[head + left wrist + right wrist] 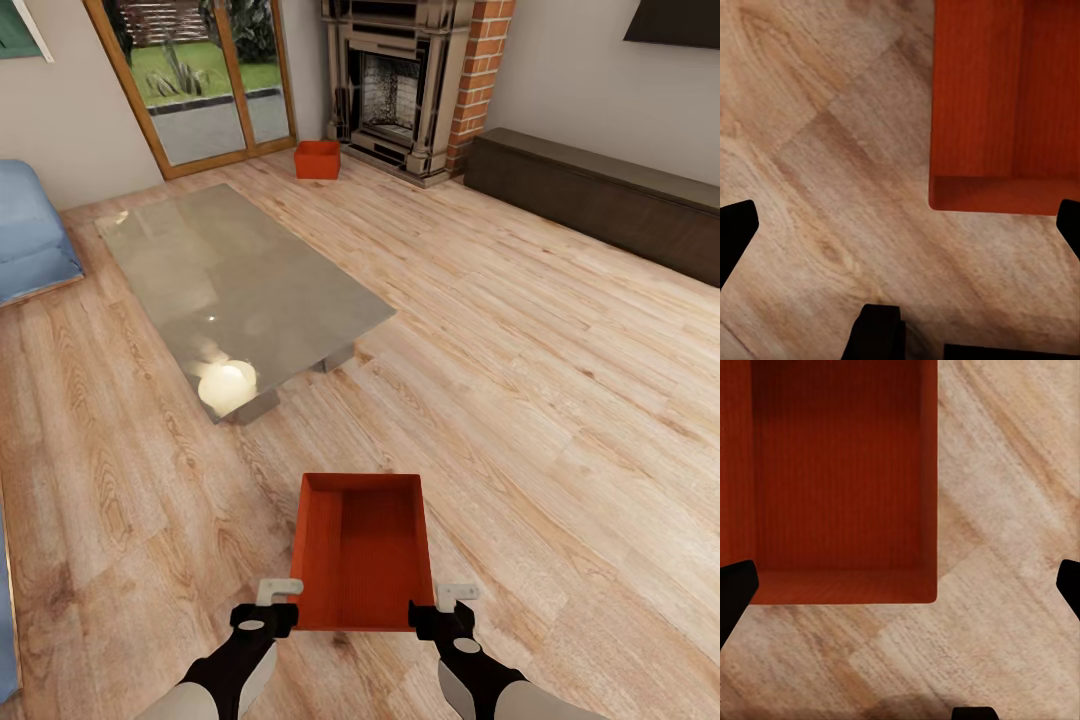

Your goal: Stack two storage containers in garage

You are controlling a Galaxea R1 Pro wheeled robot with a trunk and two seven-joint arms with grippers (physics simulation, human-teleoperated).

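One orange-red storage container (362, 550) sits lidless on the living room's wood-plank floor, right in front of me. My left gripper (272, 604) hovers at its near left corner and my right gripper (448, 606) at its near right corner. In the left wrist view the container (1005, 97) has its near corner between the spread fingers of the open gripper (900, 225). The right wrist view shows the container (840, 472) the same way under the open right gripper (900, 585). The other storage container (317, 158) stands far off, by the fireplace.
A grey glass-topped low table (240, 290) lies ahead on the left. Beyond it are wood-framed glass doors (200, 80) and a brick fireplace (400, 80). A dark low cabinet (600, 200) lines the right wall. A blue sofa (30, 240) sits at the left.
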